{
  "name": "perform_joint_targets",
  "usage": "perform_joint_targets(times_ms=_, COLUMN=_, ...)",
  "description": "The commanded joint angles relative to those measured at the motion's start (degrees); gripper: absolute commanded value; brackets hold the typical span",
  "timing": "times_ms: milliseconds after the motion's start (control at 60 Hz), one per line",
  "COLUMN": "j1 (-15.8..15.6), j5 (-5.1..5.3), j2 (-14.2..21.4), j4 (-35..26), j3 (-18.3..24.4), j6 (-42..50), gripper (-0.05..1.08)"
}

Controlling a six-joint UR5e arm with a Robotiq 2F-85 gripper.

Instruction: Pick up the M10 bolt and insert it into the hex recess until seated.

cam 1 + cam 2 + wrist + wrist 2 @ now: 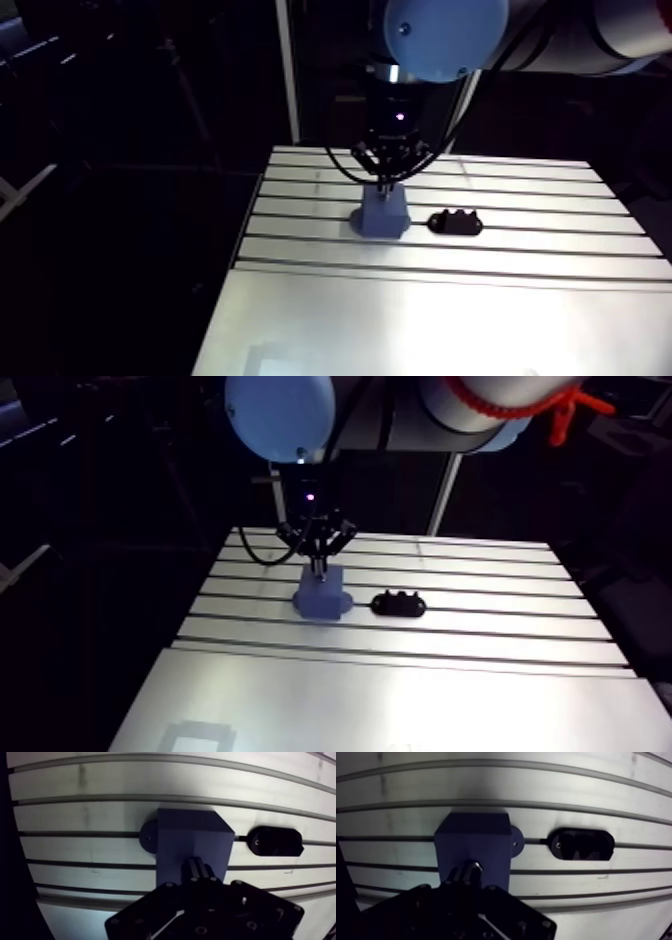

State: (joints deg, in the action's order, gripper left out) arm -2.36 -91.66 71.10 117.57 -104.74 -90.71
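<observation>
Pincer nearly closed: my black two-fingered pincer (197, 869) has its tips drawn close together, pinching what I take to be the short dark metal M10 bolt (474, 866). Only a small glinting rounded end of it shows between them. It hangs right over the top face of the matte blue plastic fixture block (192, 834), which is on the slotted aluminium table (100, 782). The hex recess is hidden under my own fingers, so I cannot tell whether the bolt has entered it. A black oval holder (276, 842) lies beside the block, apart from it.

My chief worry is alignment. If the bolt's flats are not turned to match the recess, pushing down could jam it on the rim or tilt it in my grip. Letting go early could leave it standing proud, or let it topple off the block.
</observation>
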Motion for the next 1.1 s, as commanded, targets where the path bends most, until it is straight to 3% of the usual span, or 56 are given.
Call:
perform_joint_targets(times_ms=17, j1=0.1, j5=-0.06, j2=0.0, j4=-0.2, j3=0.1, j6=-0.5, gripper=1.08)
perform_joint_targets(times_ms=1100, j1=0.6, j5=-0.06, j2=-0.4, j4=-0.6, j3=-0.2, j6=-0.6, gripper=1.08)
